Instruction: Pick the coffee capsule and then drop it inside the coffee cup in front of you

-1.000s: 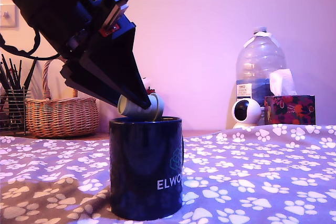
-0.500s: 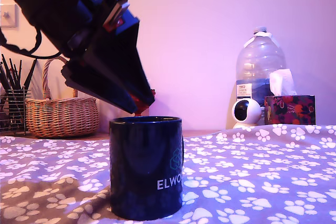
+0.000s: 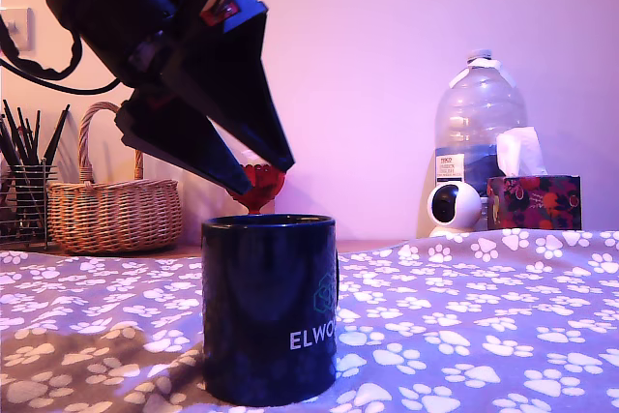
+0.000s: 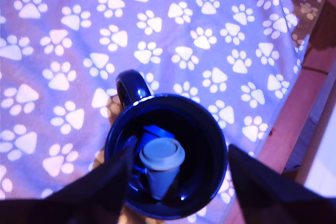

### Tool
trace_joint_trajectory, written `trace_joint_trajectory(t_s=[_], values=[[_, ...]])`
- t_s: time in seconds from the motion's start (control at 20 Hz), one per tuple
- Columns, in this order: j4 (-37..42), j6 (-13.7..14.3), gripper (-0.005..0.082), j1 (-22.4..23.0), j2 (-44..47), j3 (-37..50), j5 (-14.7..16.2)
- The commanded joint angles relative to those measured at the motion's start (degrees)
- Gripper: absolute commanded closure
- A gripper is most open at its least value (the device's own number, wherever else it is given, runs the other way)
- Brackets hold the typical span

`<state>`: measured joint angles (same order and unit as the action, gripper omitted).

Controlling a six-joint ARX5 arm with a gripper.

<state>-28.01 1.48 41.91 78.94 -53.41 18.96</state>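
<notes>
Capsule (image 4: 160, 163) inside coffee cup (image 3: 268, 307); arm tilted above, jaws apart, empty.

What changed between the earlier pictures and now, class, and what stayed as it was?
The hand let go of the pale grey coffee capsule, which it held over the rim earlier; the capsule now lies inside the glossy dark navy mug. The hand then rose slightly, open and empty, uncovering the red goblet-shaped dish behind. The mug, wicker basket and paw-print cloth stayed put.
</notes>
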Motion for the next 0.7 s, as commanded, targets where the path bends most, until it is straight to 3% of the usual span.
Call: trace_joint_trajectory(t_s=[0.0,0.1,0.15,0.35,0.65], values=[[0.3,-0.2,0.0562,0.2,-2.6,0.0,0.1],[0.5,-0.1,0.0749,0.2,-4.4,0.0,-0.2],[0.7,-0.1,0.0797,0.2,-5.4,0.0,-1.0],[1.5,0.0,0.0793,-1.1,-8.5,0.5,-5.5],[8.8,0.0,0.0793,-10.0,-10.8,7.1,-5.5]])
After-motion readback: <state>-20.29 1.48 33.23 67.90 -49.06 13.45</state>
